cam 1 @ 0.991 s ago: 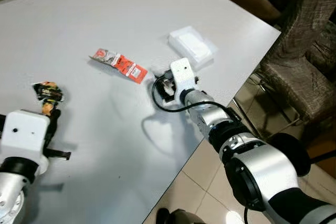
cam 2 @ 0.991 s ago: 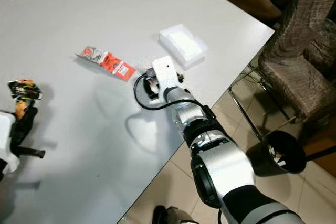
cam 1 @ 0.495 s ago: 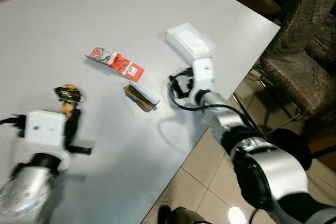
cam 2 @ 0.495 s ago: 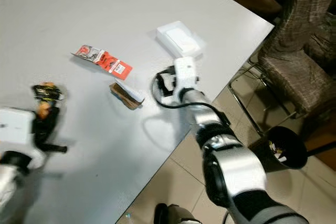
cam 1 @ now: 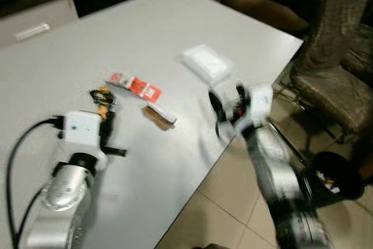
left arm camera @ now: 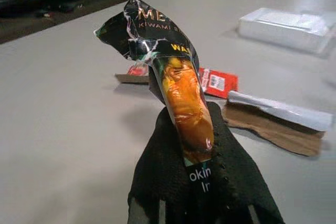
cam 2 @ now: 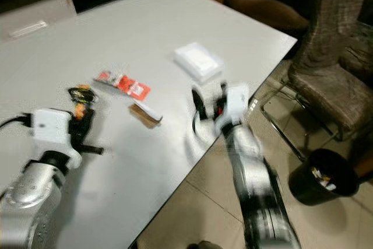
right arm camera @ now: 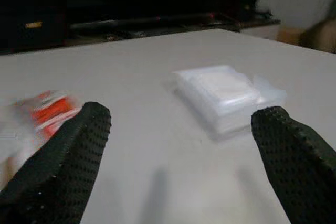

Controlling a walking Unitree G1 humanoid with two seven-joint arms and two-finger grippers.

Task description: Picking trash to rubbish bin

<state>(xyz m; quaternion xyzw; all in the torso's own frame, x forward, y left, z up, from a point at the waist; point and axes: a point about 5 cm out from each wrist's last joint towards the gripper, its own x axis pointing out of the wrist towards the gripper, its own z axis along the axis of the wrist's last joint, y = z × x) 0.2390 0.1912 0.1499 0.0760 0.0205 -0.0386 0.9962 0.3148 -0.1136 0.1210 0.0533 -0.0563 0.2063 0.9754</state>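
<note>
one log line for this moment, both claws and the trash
left claw: shut on snack wrapper | right claw: open, facing clear plastic box | on table: red packet, brown wrapper | bin: on floor beside table

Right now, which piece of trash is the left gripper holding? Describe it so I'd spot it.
Above the grey table, the left gripper pinches a crumpled black-and-orange wrapper. Unlike the flat red packet and brown wrapper beside it, it is held in the air.

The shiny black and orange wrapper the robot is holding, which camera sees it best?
The left wrist view: the wrapper stands close and sharp there, pinched in the left gripper, with gold lettering visible. In the left eye and right eye views it is just a small dark and orange scrap at that gripper's tip over the table.
</note>
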